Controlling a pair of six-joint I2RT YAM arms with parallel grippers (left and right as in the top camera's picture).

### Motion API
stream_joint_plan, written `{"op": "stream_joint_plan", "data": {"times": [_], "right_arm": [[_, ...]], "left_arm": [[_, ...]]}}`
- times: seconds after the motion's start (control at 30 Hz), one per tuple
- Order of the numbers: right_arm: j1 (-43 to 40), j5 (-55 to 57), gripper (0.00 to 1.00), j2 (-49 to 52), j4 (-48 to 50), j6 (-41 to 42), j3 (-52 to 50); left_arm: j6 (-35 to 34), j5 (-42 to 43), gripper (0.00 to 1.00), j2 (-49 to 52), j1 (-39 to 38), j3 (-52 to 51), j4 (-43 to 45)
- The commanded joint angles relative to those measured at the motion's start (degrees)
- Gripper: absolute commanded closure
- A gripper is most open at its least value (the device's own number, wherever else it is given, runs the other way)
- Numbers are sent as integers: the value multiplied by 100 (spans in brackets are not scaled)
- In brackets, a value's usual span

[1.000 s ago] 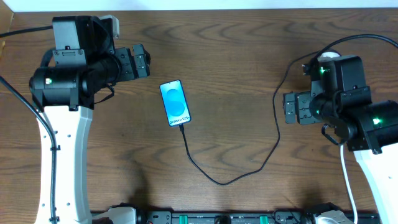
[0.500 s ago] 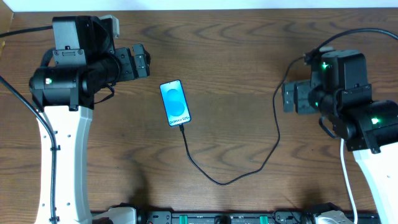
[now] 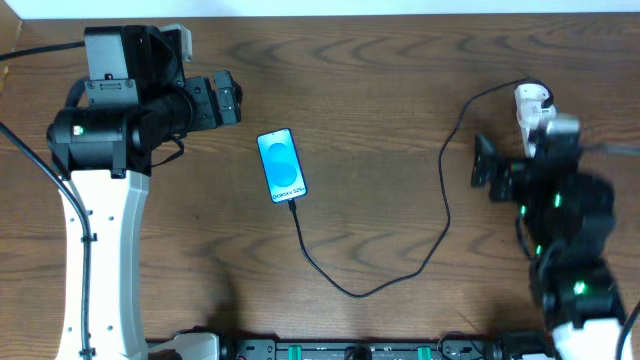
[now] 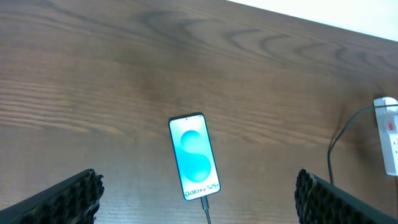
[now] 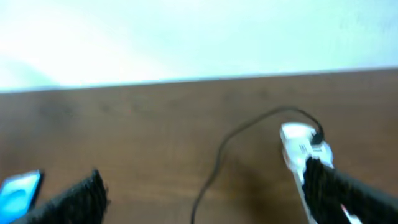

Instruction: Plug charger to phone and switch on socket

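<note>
One phone (image 4: pixel 194 155), "Galaxy S25+" onscreen

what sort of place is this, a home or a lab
Probably a robotics lab bench: a left robot arm and a right robot arm flank a dark wood-grain table holding a slim blue-screened smartphone, a thin black charger cable and a white power strip.

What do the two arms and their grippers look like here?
Both arms have black, blocky joint housings with small green lights, on white links. A black cable runs along the white link of the left arm. The right arm is blurred, so finer detail is lost. The left gripper and right gripper are black; wrist views show black fingers with ribbed faces.
</note>
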Motion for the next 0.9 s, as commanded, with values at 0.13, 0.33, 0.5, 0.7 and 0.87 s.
{"op": "stream_joint_plan", "data": {"times": [0.13,0.33,0.5,0.7,0.87], "right_arm": [[-173,-162,1,-1871,686,-35,-1873],[-195,7,1,-3268,686,-35,-2848],[-195,2,1,-4039,688,37,-3471],[-205,2,1,-4291,361,96,-3495],[-205,2,1,-4288,361,96,-3495]], "left_arm": [[13,-15,0,-26,15,-17,0],[13,-15,0,-26,15,-17,0],[13,-15,0,-26,15,-17,0],[13,-15,0,-26,15,-17,0],[13,-15,0,-26,15,-17,0]]}}
